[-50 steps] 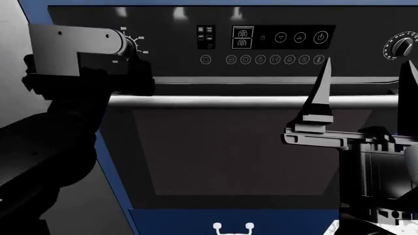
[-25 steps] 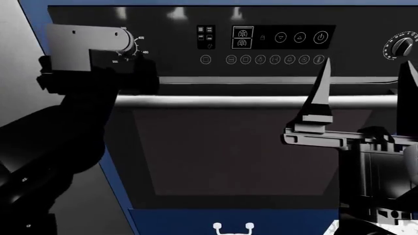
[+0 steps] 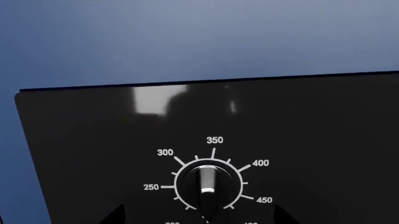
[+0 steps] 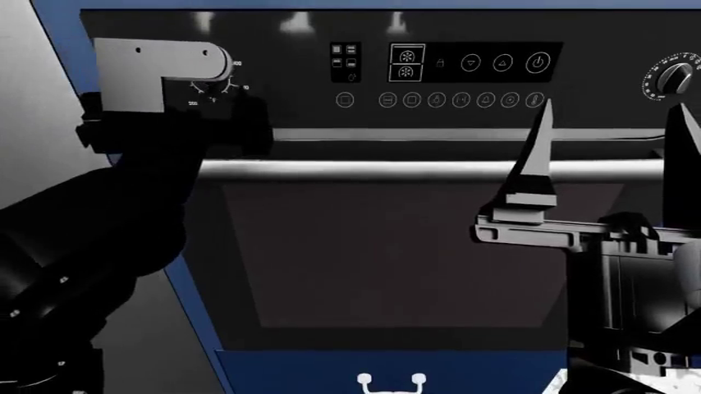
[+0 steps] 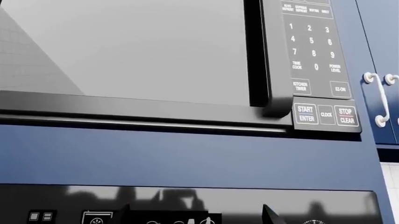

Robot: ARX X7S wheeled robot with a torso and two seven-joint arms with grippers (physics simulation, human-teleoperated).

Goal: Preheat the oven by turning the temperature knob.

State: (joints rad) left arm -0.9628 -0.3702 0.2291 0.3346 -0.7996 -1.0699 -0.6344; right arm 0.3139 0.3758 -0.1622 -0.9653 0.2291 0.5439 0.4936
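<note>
Left pincer shifted rightward, covering round ridged temperature knob (glossy black oven)

The left arm is a thick, rounded black limb with a glossy shell; a few small pale screw heads dot its lower casing. At its end sits a flat, light grey L-shaped plate with a rounded corner and two small dark screw holes. Behind the plate the wrist housing is a blocky matt black.

The right gripper has two slim, tapering fingers, dark with pale grey faces, narrowing to points. They rise from a stepped grey bracket on a ribbed black body, with fine white detailing at its base.
</note>
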